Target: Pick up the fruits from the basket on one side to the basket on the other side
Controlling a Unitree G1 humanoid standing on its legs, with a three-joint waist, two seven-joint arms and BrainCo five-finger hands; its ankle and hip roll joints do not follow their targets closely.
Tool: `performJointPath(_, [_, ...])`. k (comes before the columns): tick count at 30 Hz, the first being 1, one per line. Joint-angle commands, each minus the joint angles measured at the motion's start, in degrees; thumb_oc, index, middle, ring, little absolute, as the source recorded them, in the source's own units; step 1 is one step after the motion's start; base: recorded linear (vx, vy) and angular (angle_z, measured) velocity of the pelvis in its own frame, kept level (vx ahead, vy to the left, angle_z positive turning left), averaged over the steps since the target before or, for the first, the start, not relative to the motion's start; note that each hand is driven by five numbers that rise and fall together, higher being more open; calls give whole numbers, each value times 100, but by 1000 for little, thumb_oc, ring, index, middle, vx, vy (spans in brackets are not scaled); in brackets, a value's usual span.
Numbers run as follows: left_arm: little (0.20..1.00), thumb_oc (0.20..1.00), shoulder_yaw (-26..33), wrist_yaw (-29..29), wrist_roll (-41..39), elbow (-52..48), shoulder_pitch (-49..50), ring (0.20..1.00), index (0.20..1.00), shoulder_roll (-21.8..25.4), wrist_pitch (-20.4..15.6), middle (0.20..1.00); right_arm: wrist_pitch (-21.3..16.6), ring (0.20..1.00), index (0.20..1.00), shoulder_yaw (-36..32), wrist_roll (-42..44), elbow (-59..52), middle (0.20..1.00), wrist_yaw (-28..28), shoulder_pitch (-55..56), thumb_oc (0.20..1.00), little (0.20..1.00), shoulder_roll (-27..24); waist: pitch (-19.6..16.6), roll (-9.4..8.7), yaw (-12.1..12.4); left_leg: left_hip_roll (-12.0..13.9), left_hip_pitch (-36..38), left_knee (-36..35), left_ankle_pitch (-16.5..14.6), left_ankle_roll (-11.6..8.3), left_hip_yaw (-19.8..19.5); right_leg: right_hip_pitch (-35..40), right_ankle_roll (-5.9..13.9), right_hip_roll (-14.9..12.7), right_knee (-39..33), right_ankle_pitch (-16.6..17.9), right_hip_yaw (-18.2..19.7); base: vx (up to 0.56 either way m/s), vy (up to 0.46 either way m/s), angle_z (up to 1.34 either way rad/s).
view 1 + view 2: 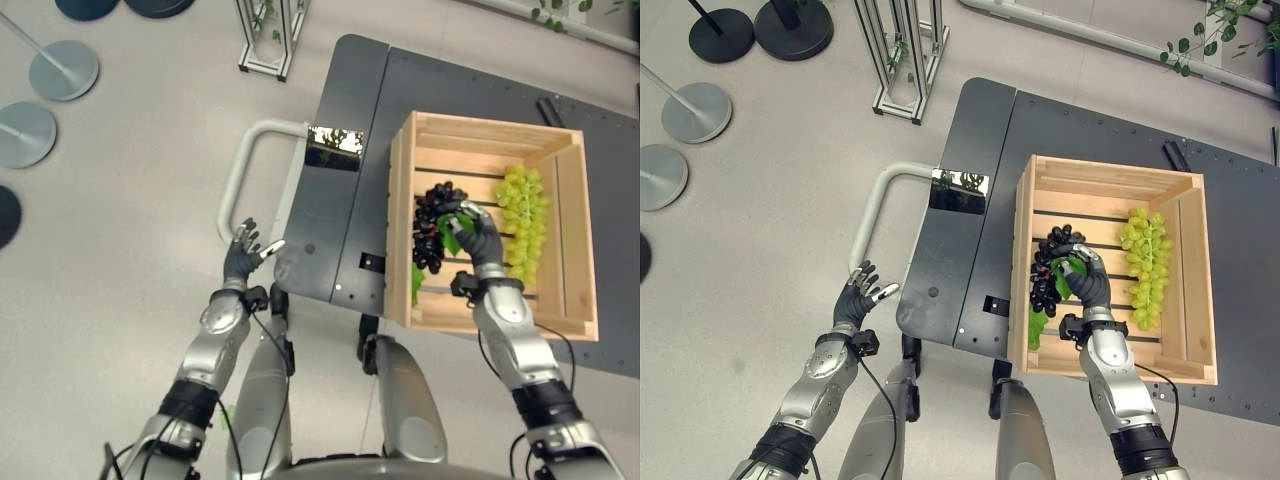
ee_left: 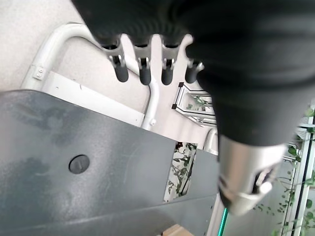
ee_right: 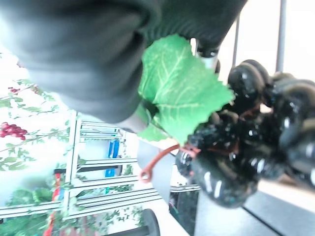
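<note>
In the left eye view, the right hand point(image 1: 478, 237) is lifting the bunch of glossy dark purple grapes point(image 1: 436, 222) inside the slatted pale wooden crate point(image 1: 400, 210) on the dark grey desk point(image 1: 350, 120); the cluster of light green grapes point(image 1: 524, 218) is lying at three o'clock of it.

In the right eye view, the left hand point(image 1: 857, 296) is hovering with relaxed fingers off the desk's nine o'clock edge.

In the right wrist view, the stem is showing below the green leaf point(image 3: 182, 88); lifting slowly should keep the bunch from slipping.
</note>
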Motion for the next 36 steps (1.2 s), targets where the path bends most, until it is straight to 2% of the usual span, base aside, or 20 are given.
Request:
performJointPath(1, [1000,1000,-81,-84,286,-395,17,1000,1000,5,-141,1000,-546,200,200,-415,281,-845,200,77,-218,200,200,-265,-447,19,-181,32,15,624,-1056,-97,-272,-20,327,-203,-883,560,313,0,0,0])
performJointPath(14, [1000,1000,-145,-297,665,-561,-86,1000,1000,199,-85,1000,-488,200,200,-487,562,-1339,200,373,-643,200,200,-668,-567,-4,-164,54,109,689,-1136,-109,-290,78,327,-190,-839,492,323,0,0,0])
performJointPath(17, [1000,1000,-333,-446,623,-761,-309,1000,1000,304,-51,1000,-307,200,200,-237,514,-1286,200,481,-979,200,200,-880,-618,-16,-145,61,160,692,-1140,-116,-294,129,328,-179,-837,490,329,0,0,0])
performJointPath(26, [1000,1000,-911,-711,438,-947,-942,1000,1000,370,42,1000,17,200,200,329,599,-1018,200,653,-1532,200,200,-978,-765,-43,-150,78,288,683,-1160,-129,-323,255,323,-173,-824,469,295,0,0,0])
performJointPath(33, [1000,1000,-1234,-568,685,-671,-1427,1000,1000,266,1,1000,71,200,200,710,796,-708,200,672,-1867,200,200,-850,-855,-45,-161,80,339,745,-1207,-128,-320,298,317,-181,-759,433,307,0,0,0])
performJointPath(36, [1000,1000,-1417,-440,1039,-494,-1646,1000,1000,199,-41,1000,41,200,200,916,960,-638,200,698,-2002,200,200,-758,-905,-46,-167,88,349,775,-1227,-136,-319,313,312,-179,-735,412,307,0,0,0])
